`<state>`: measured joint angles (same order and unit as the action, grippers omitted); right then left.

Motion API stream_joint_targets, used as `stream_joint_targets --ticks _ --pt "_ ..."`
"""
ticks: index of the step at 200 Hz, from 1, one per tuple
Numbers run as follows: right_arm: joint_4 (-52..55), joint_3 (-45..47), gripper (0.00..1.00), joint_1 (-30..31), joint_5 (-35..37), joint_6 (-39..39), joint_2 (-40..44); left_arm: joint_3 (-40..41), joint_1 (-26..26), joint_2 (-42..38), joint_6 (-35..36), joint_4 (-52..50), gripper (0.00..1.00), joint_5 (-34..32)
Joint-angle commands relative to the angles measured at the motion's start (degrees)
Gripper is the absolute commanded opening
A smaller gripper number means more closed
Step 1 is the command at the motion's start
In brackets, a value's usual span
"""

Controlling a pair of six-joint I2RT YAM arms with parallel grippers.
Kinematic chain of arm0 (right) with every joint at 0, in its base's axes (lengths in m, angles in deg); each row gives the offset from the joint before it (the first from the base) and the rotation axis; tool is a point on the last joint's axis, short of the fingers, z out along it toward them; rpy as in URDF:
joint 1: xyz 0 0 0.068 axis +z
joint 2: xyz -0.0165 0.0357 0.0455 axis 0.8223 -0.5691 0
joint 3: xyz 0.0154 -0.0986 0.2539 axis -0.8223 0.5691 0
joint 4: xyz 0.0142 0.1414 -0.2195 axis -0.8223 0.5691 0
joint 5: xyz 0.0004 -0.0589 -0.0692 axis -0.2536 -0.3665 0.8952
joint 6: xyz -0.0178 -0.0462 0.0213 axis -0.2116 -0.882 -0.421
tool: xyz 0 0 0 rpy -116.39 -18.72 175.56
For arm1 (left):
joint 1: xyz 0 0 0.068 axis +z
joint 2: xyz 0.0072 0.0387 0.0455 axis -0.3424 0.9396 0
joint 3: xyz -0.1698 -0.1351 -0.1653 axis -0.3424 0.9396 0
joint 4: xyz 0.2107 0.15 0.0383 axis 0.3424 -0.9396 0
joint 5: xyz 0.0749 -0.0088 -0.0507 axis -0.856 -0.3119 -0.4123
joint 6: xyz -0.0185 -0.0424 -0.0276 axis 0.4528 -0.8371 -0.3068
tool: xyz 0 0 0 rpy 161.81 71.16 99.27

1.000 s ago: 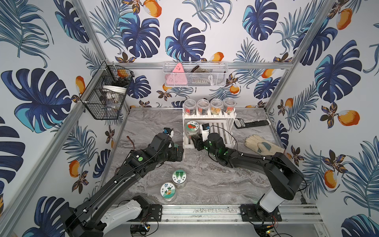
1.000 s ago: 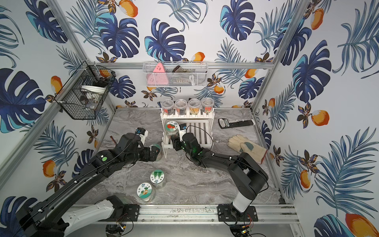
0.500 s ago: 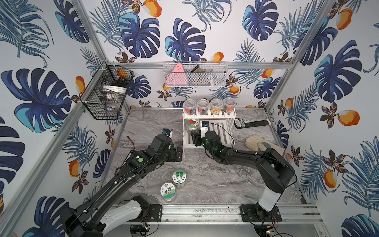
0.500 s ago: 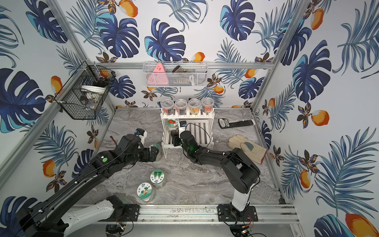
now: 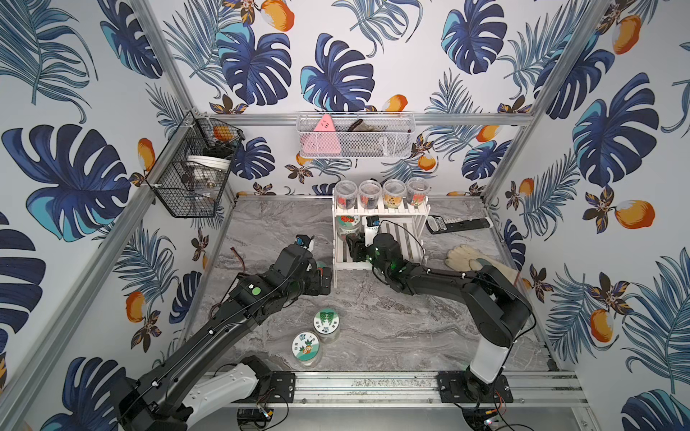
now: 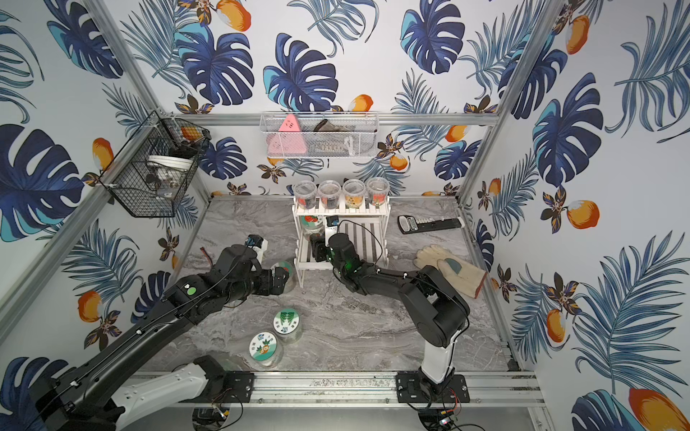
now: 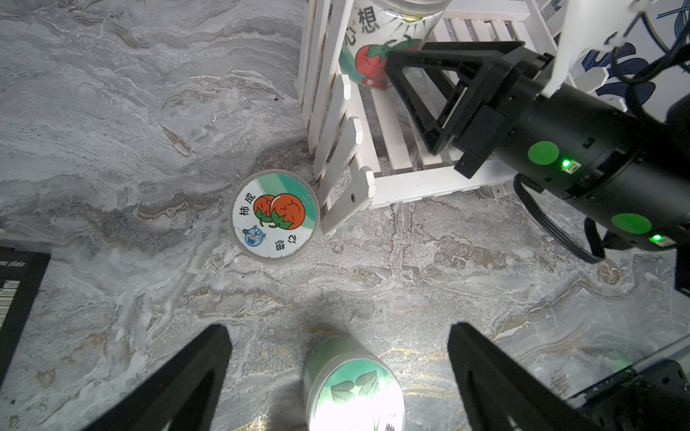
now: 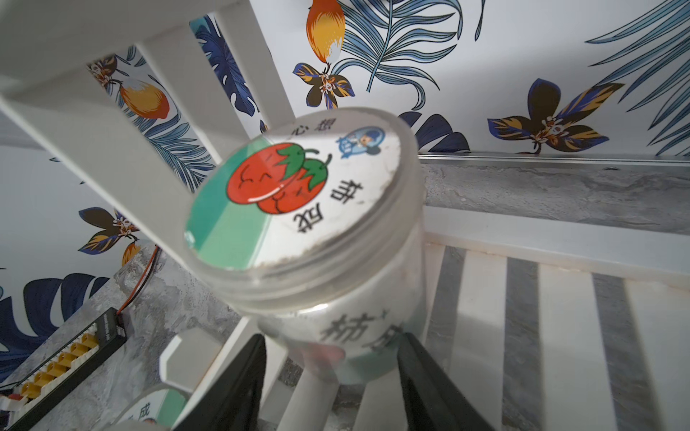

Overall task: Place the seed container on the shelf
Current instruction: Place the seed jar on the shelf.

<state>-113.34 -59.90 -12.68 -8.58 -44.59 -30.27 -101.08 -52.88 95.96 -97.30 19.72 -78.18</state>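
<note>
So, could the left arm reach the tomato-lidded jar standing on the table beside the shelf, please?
Probably yes: the left gripper hangs open near the tomato-lidded jar, nothing between. It stands right beside the shelf leg, though, so finger room looks tight.

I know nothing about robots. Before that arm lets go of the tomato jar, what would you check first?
1. Right tool shut on the tomato jar: ok.
2. Jar over the lower tier of the shelf: ok.
3. Jar's base flat on that tier: cannot tell; it looks tilted.
4. Left tool open and apart from the shelf: ok.
5. Space by the shelf's corner leg: not ok; a second tomato jar stands on the table beside it, perhaps touching.
</note>
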Motion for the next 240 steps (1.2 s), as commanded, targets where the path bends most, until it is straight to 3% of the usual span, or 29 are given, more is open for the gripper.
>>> stream_joint_targets --ticks 1,64,113,163,196,217,240 --pt "0.15 -0.94 0.60 -0.14 -0.20 0.36 -0.30 0.37 0.09 -0.41 -0.24 -0.23 0.99 -0.23" --pt "0.73 -0.31 0.64 -0.18 -0.14 0.92 0.61 0.67 0.16 -0.42 0.00 -0.32 0.99 -0.23" --pt "0.77 3.56 0.72 -0.09 -3.96 -0.01 6.21 1.54 0.11 -0.58 0.17 0.04 0.99 0.62" --pt "3.59 12.08 0.78 0.10 -10.69 0.37 16.82 4.13 0.12 -2.21 2.96 -0.68 0.98 8.66" --pt "10.13 17.64 0.81 0.34 -14.09 0.12 26.39 5.35 -0.02 -3.14 -2.63 -7.71 0.96 3.54" --pt "15.65 19.69 0.82 0.52 -15.92 1.06 31.71 7.91 -0.84 -5.15 -5.83 -8.59 0.95 4.73" --pt "23.19 20.96 0.85 1.34 -17.17 3.36 35.86 8.51 -7.22 -4.67 -9.11 -11.76 0.99 -1.96"
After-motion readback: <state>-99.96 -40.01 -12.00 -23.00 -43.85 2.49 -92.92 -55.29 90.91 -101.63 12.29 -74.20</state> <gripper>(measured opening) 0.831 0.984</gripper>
